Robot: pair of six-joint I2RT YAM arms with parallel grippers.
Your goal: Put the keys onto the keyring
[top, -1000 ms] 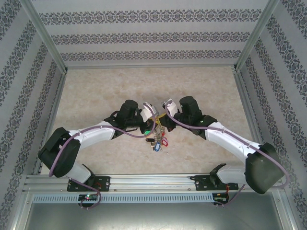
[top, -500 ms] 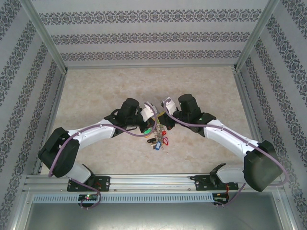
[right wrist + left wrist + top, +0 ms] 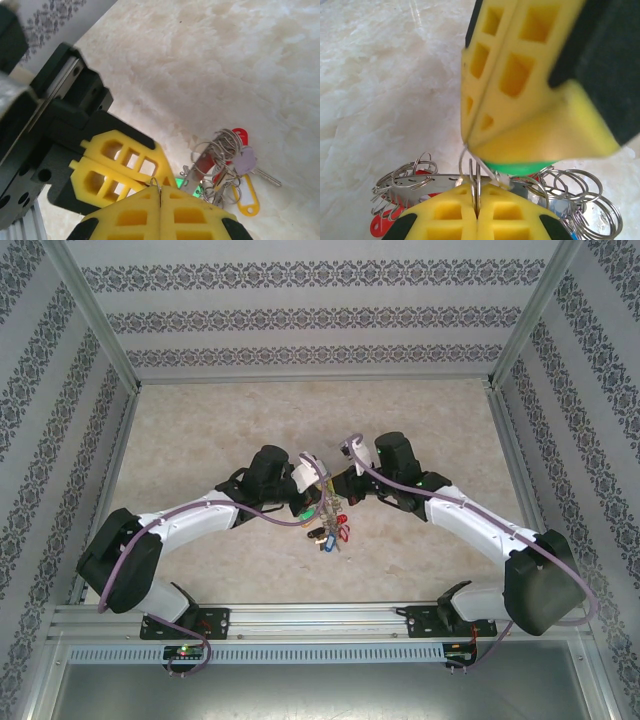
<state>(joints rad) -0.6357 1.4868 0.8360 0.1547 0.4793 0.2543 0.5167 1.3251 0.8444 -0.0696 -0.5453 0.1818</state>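
The job looked about midway, at the threading itself, with nothing visibly joined yet. The keyring [image 3: 220,160], a tangle of small loops, keys and tags, hung in the air above the table [image 3: 200,430] between the two arms, near the middle of the work area and a little toward the bases. The left pincer [image 3: 477,200] was closed tight, its yellow fingers [image 3: 445,215] pressed flat together on a thin wire loop [image 3: 476,182] that rose out of the bunch. Whether that loop was the main ring or one of the small ones could not be told. The right pincer [image 3: 160,200] was closed just as tightly, and the left wrist view showed a thin wire ring pinched at its tip, right against the loop the left one gripped. The two sets of fingertips met almost nose to nose. What remained, by my reading, was to work the green key's own ring onto the loop and then do the same for the red key. A red tag [image 3: 240,134] and a yellow tag [image 3: 248,200] dangled among the bunch, but I could not tell whether that red one was the loose key or one already on.
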